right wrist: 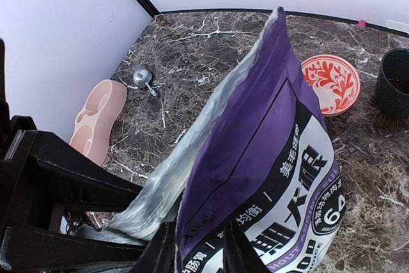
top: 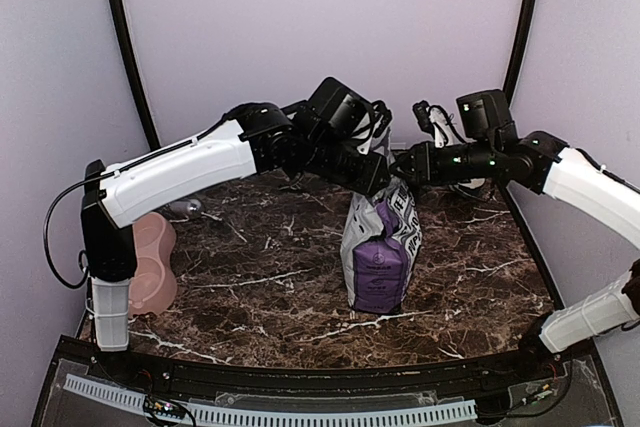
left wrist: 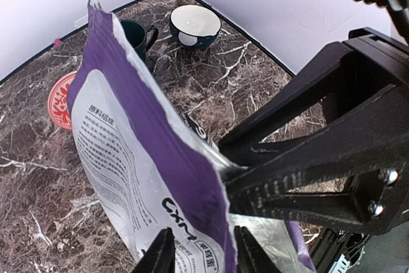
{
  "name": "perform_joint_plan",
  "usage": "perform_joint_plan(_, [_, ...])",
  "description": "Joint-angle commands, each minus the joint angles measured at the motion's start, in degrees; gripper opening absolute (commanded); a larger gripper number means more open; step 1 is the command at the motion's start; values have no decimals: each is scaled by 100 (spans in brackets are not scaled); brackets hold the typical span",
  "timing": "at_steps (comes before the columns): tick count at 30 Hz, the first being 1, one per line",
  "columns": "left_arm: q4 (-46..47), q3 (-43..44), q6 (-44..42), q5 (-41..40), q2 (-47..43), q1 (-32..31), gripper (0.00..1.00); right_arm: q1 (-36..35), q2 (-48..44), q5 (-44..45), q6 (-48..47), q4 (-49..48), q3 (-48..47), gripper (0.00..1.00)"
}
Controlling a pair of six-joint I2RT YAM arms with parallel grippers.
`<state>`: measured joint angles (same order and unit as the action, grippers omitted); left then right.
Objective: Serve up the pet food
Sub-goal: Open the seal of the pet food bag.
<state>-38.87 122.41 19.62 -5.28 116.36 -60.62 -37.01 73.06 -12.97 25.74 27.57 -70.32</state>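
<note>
Looking through both wrist cameras, I see the left gripper point(left wrist: 203, 252) and the right gripper point(right wrist: 197, 255) each part open around one wall of the bag point(top: 380, 247) at its open mouth. The pet food is hidden from me; no pellets show near either tool. The bag is glossy purple-and-white film outside and crinkled silver foil inside, and it stands upright on the dark, white-veined marble table point(top: 250, 292).

Chinese characters on purple bag point(right wrist: 268, 177)
</note>
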Motion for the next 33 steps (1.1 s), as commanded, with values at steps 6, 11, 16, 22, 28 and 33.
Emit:
perform_joint_plan(6, [100,291,-325,-510,101,46,32,26,381,319,-81,-123,-385,27])
perform_joint_plan(11, [188,343,-452,-615,180,53,25,23,498,332,-123,-120,-447,22])
perform_joint_plan(16, [170,347,-480,-629,220,50,6,23,401,248,-146,-188,-350,5])
perform_joint_plan(22, [-81,433,-315,-540,221,43,0,25,271,126,-112,-148,-351,0])
perform_joint_plan(28, [-605,801,-154,-626,214,-104,0,-311,301,105,-117,70,-721,0])
perform_joint_plan(33, [-988,854,-157,-717,80,-339,0,-759,230,207,22,142,-762,0])
